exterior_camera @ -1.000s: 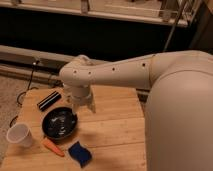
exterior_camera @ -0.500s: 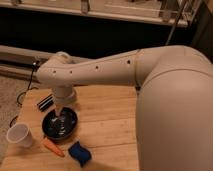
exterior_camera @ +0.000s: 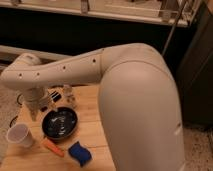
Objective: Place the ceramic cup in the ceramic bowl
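End effector (exterior_camera: 36,107) sits at the left of the frame, hanging off the wrist of the white arm (exterior_camera: 75,70) that reaches in from the big white body on the right. It's low over the wooden worktop (exterior_camera: 92,127), just up-left of the ceramic bowl (exterior_camera: 60,124) and above-right of the ceramic cup (exterior_camera: 20,135). Can't tell if it's wide or narrow from here, and nothing visibly in it. Cup is upright on the worktop at the lower-left corner, open end up, clear of the bowl and not touching the end effector. Bowl is black and glossy, just right of the cup, nothing visible inside. Orange stick-like item (exterior_camera: 52,147) lies below the bowl between cup and bowl; blue item (exterior_camera: 80,153) sits lower right of it, near the worktop's front edge.
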You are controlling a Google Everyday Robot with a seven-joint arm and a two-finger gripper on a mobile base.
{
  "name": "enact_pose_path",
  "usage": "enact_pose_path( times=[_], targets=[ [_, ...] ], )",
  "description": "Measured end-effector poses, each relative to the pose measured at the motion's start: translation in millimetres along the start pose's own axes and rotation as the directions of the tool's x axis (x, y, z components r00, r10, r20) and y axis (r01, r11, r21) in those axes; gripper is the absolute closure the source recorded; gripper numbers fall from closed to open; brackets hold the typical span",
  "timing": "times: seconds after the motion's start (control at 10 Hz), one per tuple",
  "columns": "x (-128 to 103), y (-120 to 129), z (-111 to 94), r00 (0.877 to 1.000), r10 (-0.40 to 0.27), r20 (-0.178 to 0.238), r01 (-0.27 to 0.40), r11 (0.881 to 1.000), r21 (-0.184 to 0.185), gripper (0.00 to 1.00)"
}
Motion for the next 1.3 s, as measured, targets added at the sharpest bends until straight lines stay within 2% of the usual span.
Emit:
enact_pose_path(
  times=[0.2, 0.5, 0.8, 1.1, 1.3],
  targets=[
    [-17.6, 20.9, 14.6, 0.997, -0.072, -0.001, 0.072, 0.997, -0.02, 0.35],
    [-35.2, 46.2, 41.0, 0.987, -0.162, -0.014, 0.161, 0.986, -0.047, 0.35],
    [-37.0, 64.2, 72.3, 0.968, -0.239, -0.073, 0.236, 0.971, -0.047, 0.35],
    [-39.2, 71.0, 104.9, 0.953, -0.276, -0.127, 0.273, 0.961, -0.043, 0.36],
    [-46.2, 70.3, 130.9, 0.945, -0.291, -0.148, 0.29, 0.957, -0.032, 0.5]
  ],
)
